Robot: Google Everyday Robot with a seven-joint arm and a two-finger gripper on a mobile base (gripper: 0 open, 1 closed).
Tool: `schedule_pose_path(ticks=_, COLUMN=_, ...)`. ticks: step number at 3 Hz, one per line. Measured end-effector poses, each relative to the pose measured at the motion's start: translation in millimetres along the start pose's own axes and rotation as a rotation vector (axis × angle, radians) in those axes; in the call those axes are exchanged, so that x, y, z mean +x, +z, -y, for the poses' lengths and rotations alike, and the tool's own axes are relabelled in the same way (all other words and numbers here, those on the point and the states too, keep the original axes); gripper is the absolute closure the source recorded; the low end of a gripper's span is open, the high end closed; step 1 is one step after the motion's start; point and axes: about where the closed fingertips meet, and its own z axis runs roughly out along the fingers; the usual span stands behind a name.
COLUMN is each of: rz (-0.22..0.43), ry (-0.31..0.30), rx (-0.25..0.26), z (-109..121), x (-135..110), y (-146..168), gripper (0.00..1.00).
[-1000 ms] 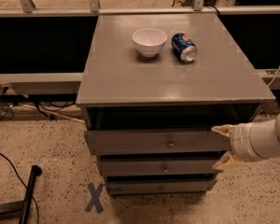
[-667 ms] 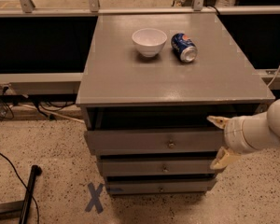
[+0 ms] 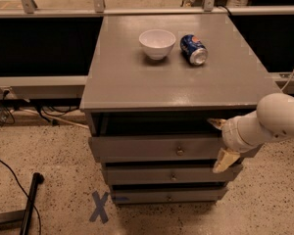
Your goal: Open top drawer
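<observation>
The top drawer (image 3: 152, 148) is the widest gray front of the cabinet, with a small round metal knob (image 3: 179, 151) at its centre. It sticks out slightly beyond the two fronts below it. My gripper (image 3: 218, 142) is at the right end of this front, right of the knob. It is open, with one tan finger (image 3: 215, 123) at the front's upper edge and the other (image 3: 224, 160) at its lower edge. The white arm (image 3: 269, 121) reaches in from the right.
A white bowl (image 3: 157, 43) and a blue can on its side (image 3: 193, 49) lie on the gray cabinet top (image 3: 137, 82). Two narrower drawers (image 3: 171, 176) sit below. A blue X (image 3: 99, 207) marks the floor, and a black pole (image 3: 29, 199) lies at the left.
My gripper has moved left, onto the right end of the top drawer front. The drawer itself has not visibly moved.
</observation>
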Motion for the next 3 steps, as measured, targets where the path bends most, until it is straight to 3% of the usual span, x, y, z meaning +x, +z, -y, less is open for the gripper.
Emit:
schedule_pose_path(ticks=1, rz=-0.004, ry=0.005, rx=-0.029, z=1.4, x=6.1, y=18.6, gripper=0.25)
schedule_pose_path(ticks=3, rz=-0.001, ry=-0.028, rx=-0.060, z=-6.6, x=-5.8, y=17.4, gripper=0.59)
